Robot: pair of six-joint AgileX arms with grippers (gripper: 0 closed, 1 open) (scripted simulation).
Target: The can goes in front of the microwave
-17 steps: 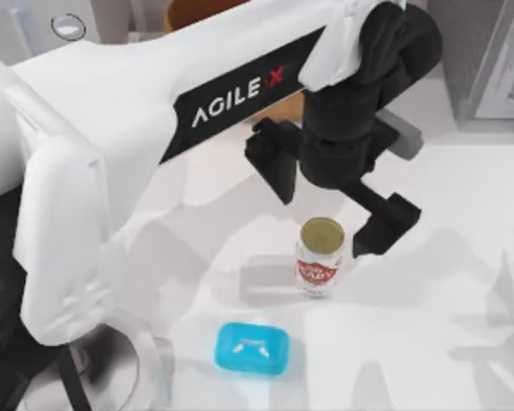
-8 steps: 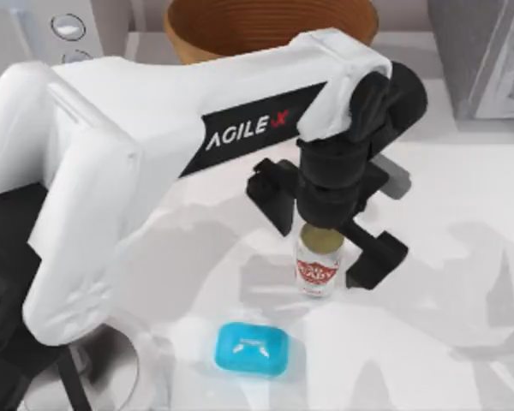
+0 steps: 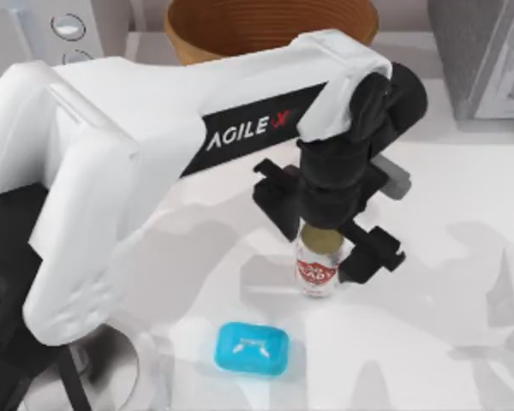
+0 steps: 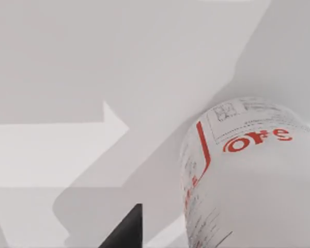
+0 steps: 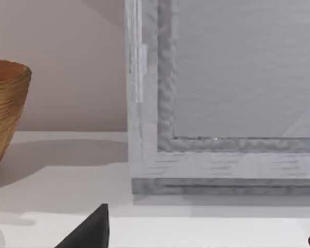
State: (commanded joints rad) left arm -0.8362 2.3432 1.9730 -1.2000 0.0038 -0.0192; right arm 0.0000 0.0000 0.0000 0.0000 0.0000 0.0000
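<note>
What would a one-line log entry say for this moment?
left claw: straddling can, fingers open | can: upright, mid-table | microwave: table's far left | blue block: near can

Bright, even, diffuse lighting in all views; no glare, no burnt-out highlights on the white table (image 3: 463, 360). Soft overlapping grey shadows under the left arm (image 3: 154, 154), around the can (image 3: 317, 265) and toward the table's right side, edges fairly crisp in the left wrist view. Can (image 4: 253, 175) very close to the lens there, lettering mildly soft; no evident edge distortion.
</note>
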